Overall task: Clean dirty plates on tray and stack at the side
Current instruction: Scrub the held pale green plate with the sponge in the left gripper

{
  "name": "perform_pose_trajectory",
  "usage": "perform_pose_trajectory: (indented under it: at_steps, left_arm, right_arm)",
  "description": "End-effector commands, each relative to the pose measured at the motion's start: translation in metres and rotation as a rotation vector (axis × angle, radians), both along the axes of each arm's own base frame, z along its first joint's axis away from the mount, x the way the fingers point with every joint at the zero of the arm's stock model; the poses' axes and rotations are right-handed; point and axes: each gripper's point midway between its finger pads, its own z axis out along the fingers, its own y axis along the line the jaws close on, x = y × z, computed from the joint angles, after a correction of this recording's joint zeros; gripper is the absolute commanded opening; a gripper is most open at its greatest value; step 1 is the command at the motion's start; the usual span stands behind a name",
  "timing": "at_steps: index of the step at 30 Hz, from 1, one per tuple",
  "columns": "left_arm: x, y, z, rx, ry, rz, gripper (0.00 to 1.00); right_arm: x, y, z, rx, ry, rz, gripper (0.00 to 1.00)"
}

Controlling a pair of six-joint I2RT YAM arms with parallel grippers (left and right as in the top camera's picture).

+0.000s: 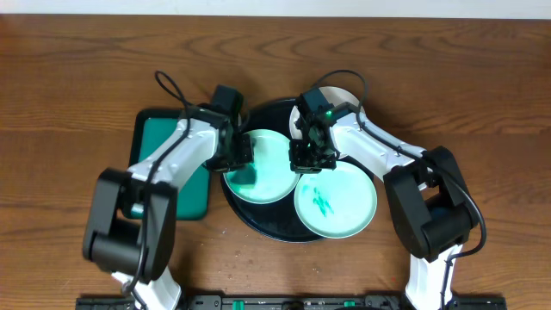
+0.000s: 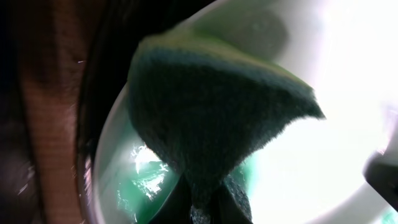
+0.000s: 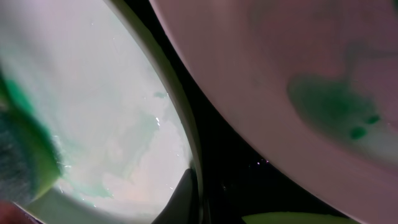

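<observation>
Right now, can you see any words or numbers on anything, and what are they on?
None can be read. The plates, the black tray, the sponge and the green tray are blank.
The green squiggle on the front plate is a smear, not writing.

No legible text, labels, brand marks, numbers or signs in any view. Checked plates, tray, arms and table surface: nothing readable.

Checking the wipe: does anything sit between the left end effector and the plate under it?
Only the sponge it holds lies between the left end effector and the left plate; nothing else visible.
</observation>
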Motion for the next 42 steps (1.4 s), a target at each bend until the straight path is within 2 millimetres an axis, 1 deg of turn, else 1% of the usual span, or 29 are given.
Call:
perform_pose_trajectory:
  at_steps: [1, 3, 5, 8, 9, 13, 16, 19, 23, 25, 28, 29, 31, 34, 39, 42]
  left_arm:
    - [-0.004, 0.010, -0.019, 0.064, 0.061, 0.051, 0.07]
    - [-0.011, 0.004, -0.025, 0.035, 0.103, 0.045, 0.07]
    - [-0.018, -0.007, -0.026, -0.020, 0.135, 0.025, 0.07]
    - [-0.028, -0.042, -0.017, -0.175, 0.160, -0.072, 0.07]
    - [-0.034, -0.056, -0.012, -0.238, 0.170, -0.112, 0.07]
    - [-0.043, -0.082, -0.005, -0.311, 0.177, -0.174, 0.07]
    - [-0.045, -0.094, -0.004, -0.327, 0.169, -0.187, 0.07]
    - [-0.041, -0.100, -0.003, -0.336, 0.146, -0.184, 0.08]
    - [-0.022, -0.103, -0.002, -0.353, 0.080, -0.151, 0.07]
    - [-0.007, -0.097, -0.004, -0.321, 0.030, -0.118, 0.07]
    - [0.012, -0.077, -0.012, -0.219, -0.036, -0.052, 0.07]
    - [0.021, -0.061, -0.017, -0.144, -0.069, -0.024, 0.07]
    - [0.028, -0.040, -0.021, -0.049, -0.093, 0.009, 0.07]
    - [0.030, -0.008, -0.027, 0.077, -0.094, 0.055, 0.07]
    - [0.021, 0.046, -0.030, 0.275, -0.047, 0.123, 0.07]
    - [0.014, 0.069, -0.030, 0.361, -0.019, 0.148, 0.07]
  right_arm:
    - [-0.026, -0.016, -0.030, -0.092, 0.086, 0.041, 0.01]
    - [-0.026, -0.016, -0.030, -0.092, 0.086, 0.041, 0.01]
    - [-0.026, -0.016, -0.030, -0.092, 0.086, 0.041, 0.01]
    - [-0.026, -0.016, -0.030, -0.092, 0.086, 0.042, 0.01]
    - [-0.026, -0.016, -0.030, -0.092, 0.086, 0.042, 0.01]
    - [-0.026, -0.016, -0.030, -0.092, 0.086, 0.041, 0.01]
    - [-0.027, -0.016, -0.030, -0.089, 0.091, 0.042, 0.01]
    - [-0.029, -0.015, -0.029, -0.084, 0.102, 0.042, 0.01]
    - [-0.030, -0.016, -0.029, -0.086, 0.106, 0.042, 0.01]
    - [-0.031, -0.016, -0.029, -0.088, 0.108, 0.041, 0.01]
    - [-0.033, -0.017, -0.029, -0.093, 0.117, 0.042, 0.01]
    - [-0.035, -0.018, -0.029, -0.098, 0.126, 0.042, 0.01]
    - [-0.037, -0.019, -0.029, -0.102, 0.134, 0.042, 0.01]
    - [-0.038, -0.020, -0.028, -0.104, 0.138, 0.042, 0.01]
    - [-0.037, -0.020, -0.028, -0.104, 0.138, 0.041, 0.01]
    - [-0.037, -0.020, -0.029, -0.103, 0.136, 0.041, 0.01]
